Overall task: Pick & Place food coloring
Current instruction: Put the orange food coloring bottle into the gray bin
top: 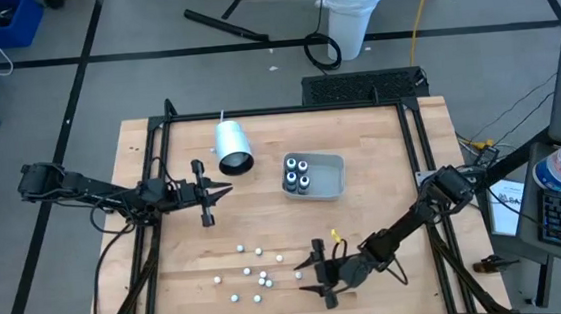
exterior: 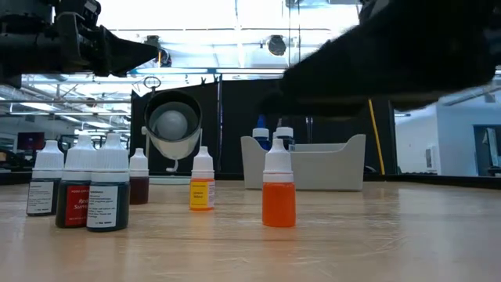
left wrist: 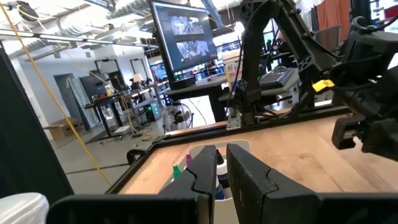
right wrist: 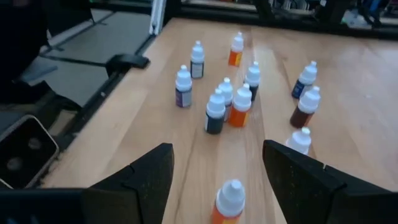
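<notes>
Right gripper: at the table's five o'clock edge, held low, fingers spread wide with nothing between them, pointing toward nine o'clock at the loose bottles; an orange bottle stands just ahead of the gap.

Left gripper: at the table's nine o'clock side, above the wood, fingers nearly together with a narrow slit between, nothing gripped; it points toward three o'clock, at the tray.

Food coloring, loose: about ten white-capped dropper bottles standing upright on the bare wood at the table's six to seven o'clock, scattered, mostly apart. Seen at table height: dark ones, a yellow one, an orange one.

Food coloring, stowed: four bottles upright in the nine o'clock end of the tray, which sits near the table's centre.

White lamp: raised on its stand at eleven o'clock, mouth toward six o'clock, just beside the left gripper's tip.

Table: wooden, dark frame.
</notes>
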Robot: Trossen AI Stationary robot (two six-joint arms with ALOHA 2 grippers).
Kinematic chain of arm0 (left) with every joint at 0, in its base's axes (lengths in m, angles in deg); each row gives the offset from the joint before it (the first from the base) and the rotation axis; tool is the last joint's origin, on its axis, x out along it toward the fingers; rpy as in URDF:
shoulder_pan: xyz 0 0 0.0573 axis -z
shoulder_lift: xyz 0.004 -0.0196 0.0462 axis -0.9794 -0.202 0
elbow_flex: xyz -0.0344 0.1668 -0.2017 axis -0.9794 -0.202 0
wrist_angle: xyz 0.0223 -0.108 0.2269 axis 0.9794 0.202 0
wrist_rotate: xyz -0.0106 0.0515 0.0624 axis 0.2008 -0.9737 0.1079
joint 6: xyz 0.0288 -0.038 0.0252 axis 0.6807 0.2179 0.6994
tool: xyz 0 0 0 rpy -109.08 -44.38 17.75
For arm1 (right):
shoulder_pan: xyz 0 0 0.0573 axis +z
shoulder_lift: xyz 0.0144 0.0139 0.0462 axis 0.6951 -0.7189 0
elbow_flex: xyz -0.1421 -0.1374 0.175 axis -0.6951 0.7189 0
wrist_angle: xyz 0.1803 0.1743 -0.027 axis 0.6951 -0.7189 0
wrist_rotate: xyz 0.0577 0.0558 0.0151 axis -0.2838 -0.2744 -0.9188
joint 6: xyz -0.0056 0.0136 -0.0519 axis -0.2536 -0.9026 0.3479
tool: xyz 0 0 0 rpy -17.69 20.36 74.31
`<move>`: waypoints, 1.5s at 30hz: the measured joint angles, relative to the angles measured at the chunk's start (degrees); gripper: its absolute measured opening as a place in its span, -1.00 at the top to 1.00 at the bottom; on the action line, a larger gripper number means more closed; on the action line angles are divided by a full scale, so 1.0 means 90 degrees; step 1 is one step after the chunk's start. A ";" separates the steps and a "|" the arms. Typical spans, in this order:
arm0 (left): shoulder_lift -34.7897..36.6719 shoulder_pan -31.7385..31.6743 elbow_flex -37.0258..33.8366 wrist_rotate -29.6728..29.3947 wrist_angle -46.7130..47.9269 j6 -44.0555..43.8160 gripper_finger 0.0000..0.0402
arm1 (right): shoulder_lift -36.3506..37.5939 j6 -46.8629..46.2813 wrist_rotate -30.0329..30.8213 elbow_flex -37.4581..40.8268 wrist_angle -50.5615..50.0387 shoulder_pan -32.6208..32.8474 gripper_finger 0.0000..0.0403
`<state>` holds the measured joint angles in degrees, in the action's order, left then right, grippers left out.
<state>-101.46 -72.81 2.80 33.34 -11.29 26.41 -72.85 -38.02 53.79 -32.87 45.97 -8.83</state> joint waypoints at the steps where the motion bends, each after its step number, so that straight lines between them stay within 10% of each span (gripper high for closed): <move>1: 0.0000 0.0000 0.0000 -0.0001 0.0000 0.0000 0.77 | -0.0002 -0.0061 0.0005 -0.0027 -0.0120 -0.0012 -0.18; 16: 0.0000 0.0002 0.0000 -0.0008 0.0030 0.0004 0.77 | -0.0493 -0.0103 -0.0032 -0.0265 -0.0070 -0.0200 -0.15; 45: 0.0000 0.0002 0.0000 -0.0006 0.0041 0.0002 0.77 | -0.0488 -0.0108 -0.0522 -0.0262 -0.0333 -0.0195 0.65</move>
<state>-101.46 -72.78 2.80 33.28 -10.92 26.43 -77.24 -39.00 49.09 -35.23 42.98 -10.58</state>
